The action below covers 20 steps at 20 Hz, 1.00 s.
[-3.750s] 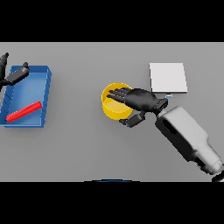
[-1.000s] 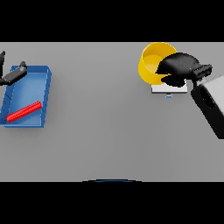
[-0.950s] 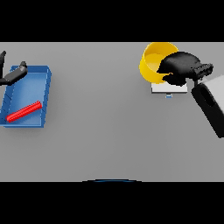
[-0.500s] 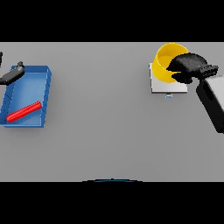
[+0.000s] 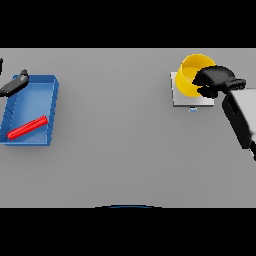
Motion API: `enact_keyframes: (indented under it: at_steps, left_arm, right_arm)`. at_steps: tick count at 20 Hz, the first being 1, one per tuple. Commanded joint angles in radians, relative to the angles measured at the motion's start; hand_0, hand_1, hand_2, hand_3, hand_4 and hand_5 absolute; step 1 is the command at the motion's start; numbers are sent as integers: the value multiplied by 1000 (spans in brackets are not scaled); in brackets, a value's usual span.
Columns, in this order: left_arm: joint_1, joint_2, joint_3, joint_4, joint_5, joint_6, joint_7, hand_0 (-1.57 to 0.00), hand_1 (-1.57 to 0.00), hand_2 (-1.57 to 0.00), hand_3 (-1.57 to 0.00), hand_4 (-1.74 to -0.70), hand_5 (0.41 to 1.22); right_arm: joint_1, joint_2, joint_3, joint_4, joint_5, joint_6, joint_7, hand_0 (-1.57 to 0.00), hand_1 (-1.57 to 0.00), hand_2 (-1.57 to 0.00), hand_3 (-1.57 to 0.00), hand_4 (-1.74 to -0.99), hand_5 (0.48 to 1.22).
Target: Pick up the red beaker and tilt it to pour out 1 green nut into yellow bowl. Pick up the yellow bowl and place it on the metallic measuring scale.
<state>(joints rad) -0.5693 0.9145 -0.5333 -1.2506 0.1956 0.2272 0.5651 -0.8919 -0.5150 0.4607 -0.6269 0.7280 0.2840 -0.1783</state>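
Since earlier, yellow bowl (image 5: 192,75) shifts onto scale (image 5: 181,98); right hand (image 5: 214,80) clamps its rim. Bowl looks light, rigid; rim grip suits.

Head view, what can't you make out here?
- Bowl: right hand covers its right rim; contents and contact with the scale unclear.
- Left hand: cut off by the left edge.
- Red beaker in the tray: opening too small to see.

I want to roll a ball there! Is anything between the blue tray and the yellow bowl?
No, just bare grey table lies between the blue tray and the yellow bowl, in the head view.
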Motion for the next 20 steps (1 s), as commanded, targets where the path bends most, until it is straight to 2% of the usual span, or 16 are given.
enact_keyframes:
  at_steps: [1, 3, 4, 5, 6, 7, 8, 10, 12, 16, 20]
  left_arm:
    - [0, 0, -1, 4, -1, -2, 0, 1, 1, 1, 1, -806, 734]
    - [5, -7, -6, 1, -2, 0, 0, 1, 1, 1, 1, -811, 740]
    - [4, -10, -9, -3, -6, 8, 5, 1, 1, 1, 1, -813, 745]
    - [8, -7, -8, -4, -5, 8, 5, 1, 1, 1, 1, -812, 745]
    - [-8, -14, -8, 17, -6, -1, 12, 1, 1, 1, 1, -812, 744]
    - [-10, -21, -13, 13, -11, 5, 14, 1, 1, 1, 1, -815, 744]
    - [-14, -26, -13, 18, -10, 3, 14, 1, 1, 1, 1, -812, 745]
    - [-22, -21, -12, 34, -16, -4, 9, 1, 1, 1, 1, -805, 740]
    - [-18, -27, -13, 38, -12, -8, 1, 1, 1, 1, 1, -809, 739]
    - [-30, -33, -12, 47, -14, -9, 1, 1, 1, 1, 1, -809, 736]
    - [-31, -35, -5, 42, -5, -3, 0, 1, 1, 1, 1, -821, 734]
  right_arm:
    - [-3, 3, 2, 13, 0, -5, -6, -1548, -1420, -1568, -1481, -1721, 1221]
    - [-8, 8, 3, 21, -14, 17, -9, -1536, -1411, -1569, -1165, -1728, 1221]
    - [-12, 11, -1, 32, -19, 27, -1, -1543, -1443, -1496, -1022, -1659, 1221]
    - [-23, 8, -7, 41, -24, 39, 4, -1525, -1350, -1348, -907, -1596, 1134]
    - [-25, 13, -11, 48, -28, 42, 15, -1219, -1083, -1132, -824, -1548, 1053]
    - [-18, 11, -11, 50, -32, 43, -2, -975, -866, -954, -762, -1504, 983]
    - [-24, 20, -8, 61, -27, 43, 8, -780, -692, -810, -711, -1470, 928]
    - [-35, 20, -8, 77, -26, 51, -8, -499, -443, -597, -635, -1425, 851]
    - [-50, 21, -5, 96, -21, 57, -22, -319, -283, -449, -572, -1397, 799]
    - [-62, 24, 12, 129, -3, 52, -70, -130, -115, -244, -442, -1346, 746]
    - [-70, 35, 23, 154, 11, 56, -62, -53, -47, -115, -348, -1308, 733]
